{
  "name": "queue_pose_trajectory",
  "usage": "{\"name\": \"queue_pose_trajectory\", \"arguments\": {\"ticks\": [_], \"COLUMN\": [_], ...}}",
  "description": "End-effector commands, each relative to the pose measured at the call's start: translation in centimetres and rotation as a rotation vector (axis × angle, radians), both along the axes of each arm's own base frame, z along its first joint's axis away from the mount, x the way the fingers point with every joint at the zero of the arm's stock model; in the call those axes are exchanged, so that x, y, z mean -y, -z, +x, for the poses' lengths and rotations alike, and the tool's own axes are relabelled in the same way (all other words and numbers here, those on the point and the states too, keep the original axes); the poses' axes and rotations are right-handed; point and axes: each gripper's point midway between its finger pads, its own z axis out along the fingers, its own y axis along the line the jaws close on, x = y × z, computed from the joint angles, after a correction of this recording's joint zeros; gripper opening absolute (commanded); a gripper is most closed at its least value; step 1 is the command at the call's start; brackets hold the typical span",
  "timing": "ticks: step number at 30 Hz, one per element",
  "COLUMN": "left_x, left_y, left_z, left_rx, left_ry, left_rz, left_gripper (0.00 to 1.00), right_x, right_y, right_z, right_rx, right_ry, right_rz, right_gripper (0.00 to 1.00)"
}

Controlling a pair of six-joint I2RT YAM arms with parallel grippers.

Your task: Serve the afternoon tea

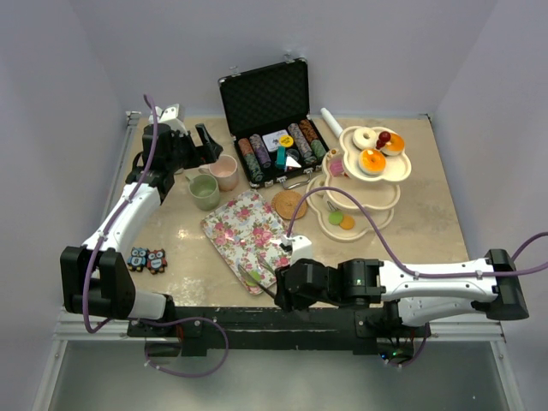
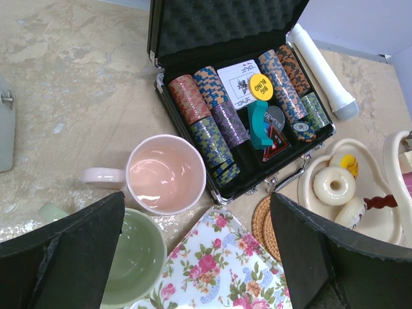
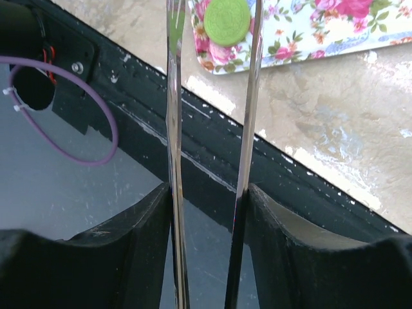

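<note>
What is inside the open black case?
The black case holds rows of striped poker chips, a card deck, a yellow Big Blind button, a teal piece and a dealer button. Whatever lies under the chips is covered.

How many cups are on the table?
2. The pink cup stands left of the open chip case; the green cup sits close beside it, next to the floral tray's far corner.

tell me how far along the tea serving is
Done: the three-tier stand already carries a donut and other treats. In hand: the right hand grips tongs whose tips flank a green macaron on the floral tray. Left: that macaron is off the stand, and the pink cup and green cup sit empty below the open left hand.
</note>
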Motion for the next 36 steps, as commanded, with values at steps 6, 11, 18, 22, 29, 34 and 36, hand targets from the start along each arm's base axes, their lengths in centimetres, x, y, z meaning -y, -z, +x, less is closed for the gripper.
{"name": "queue_pose_trajectory", "arguments": {"ticks": [6,11,18,22,29,34,36], "left_x": [0.3,0.4,0.6,0.7,0.7,0.7,0.7], "left_y": [-1.1,-1.1,-1.1,-1.2,-1.4,-1.3,-1.3], "left_z": [0.7,0.6,0.6,0.5,0.5,0.5,0.5], "left_rx": [0.039,0.039,0.039,0.039,0.043,0.04,0.041], "left_ry": [0.009,0.015,0.022,0.027,0.029,0.029,0.027], "left_rz": [-0.014,-0.016,-0.024,-0.029,-0.032,-0.031,-0.031], "left_gripper": [0.99,0.99,0.99,0.99,0.99,0.99,0.99], "right_x": [1.4,0.7,0.0,-0.1,-0.8,-0.3,-0.1], "right_y": [-0.2,-0.3,-0.3,-0.4,-0.2,1.0,0.8], "right_z": [-1.0,-1.1,-1.2,-1.4,-1.5,-1.5,-1.3], "right_rx": [-0.022,-0.018,-0.01,-0.015,-0.011,-0.02,-0.02], "right_ry": [-0.045,-0.071,-0.099,-0.109,-0.131,-0.123,-0.11], "right_rz": [-0.052,-0.028,-0.035,-0.024,-0.023,-0.085,-0.096], "right_gripper": [0.48,0.47,0.47,0.47,0.48,0.48,0.48]}}
